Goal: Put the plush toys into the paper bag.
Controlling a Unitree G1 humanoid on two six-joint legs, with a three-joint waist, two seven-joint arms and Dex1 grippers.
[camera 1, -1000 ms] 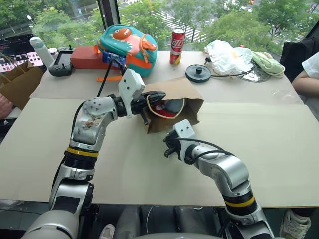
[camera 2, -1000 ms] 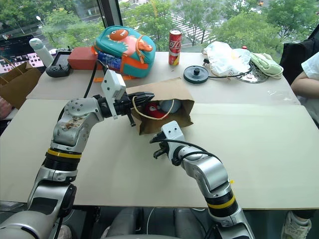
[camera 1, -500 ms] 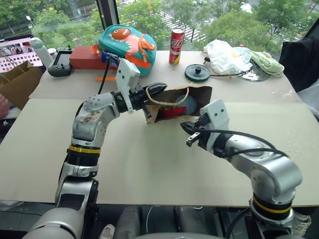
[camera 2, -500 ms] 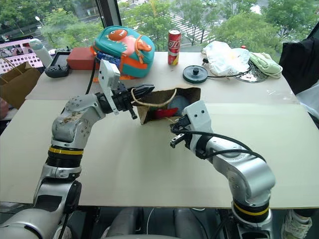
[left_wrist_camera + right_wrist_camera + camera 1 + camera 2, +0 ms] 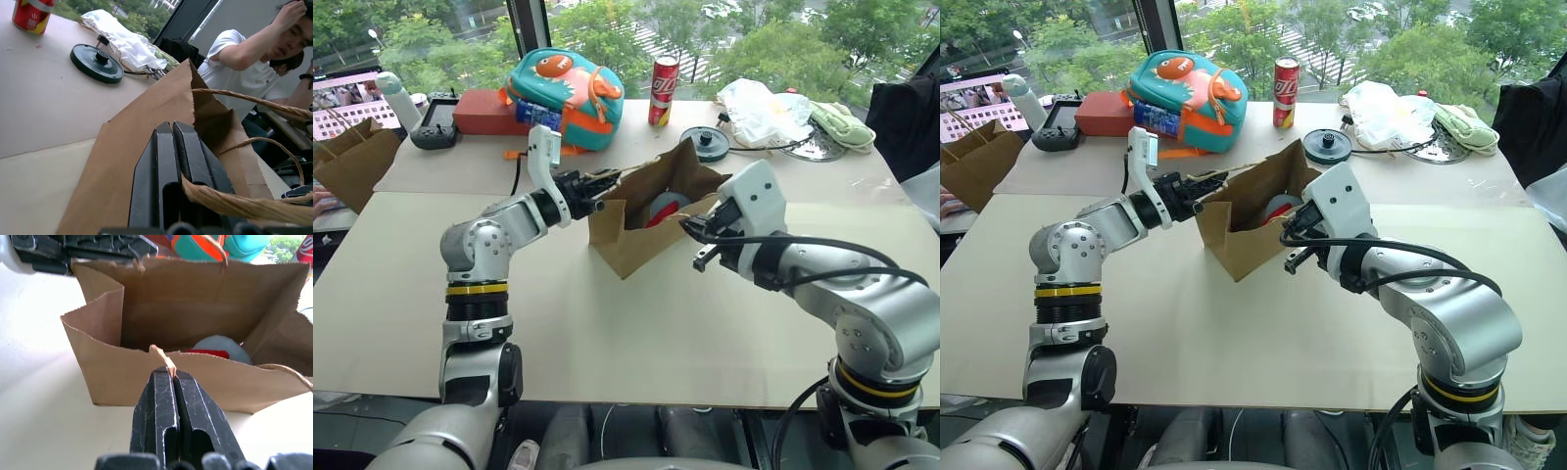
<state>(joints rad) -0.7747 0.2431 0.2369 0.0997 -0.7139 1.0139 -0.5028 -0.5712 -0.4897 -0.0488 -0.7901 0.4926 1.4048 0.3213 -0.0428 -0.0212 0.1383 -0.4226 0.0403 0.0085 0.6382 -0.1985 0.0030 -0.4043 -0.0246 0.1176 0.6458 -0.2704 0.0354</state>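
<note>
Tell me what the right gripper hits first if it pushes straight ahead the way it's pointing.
Likely the near wall of the paper bag: the shut right gripper pinches a cord handle right at that rim.

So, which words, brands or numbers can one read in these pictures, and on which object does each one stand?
Red can: white lettering on its side, too small and blurred to read.
Screen at the table's far left edge: a picture shows, no legible text.
Paper bag: plain, no print.
Dinosaur backpack: only a drawn figure, no words.
</note>
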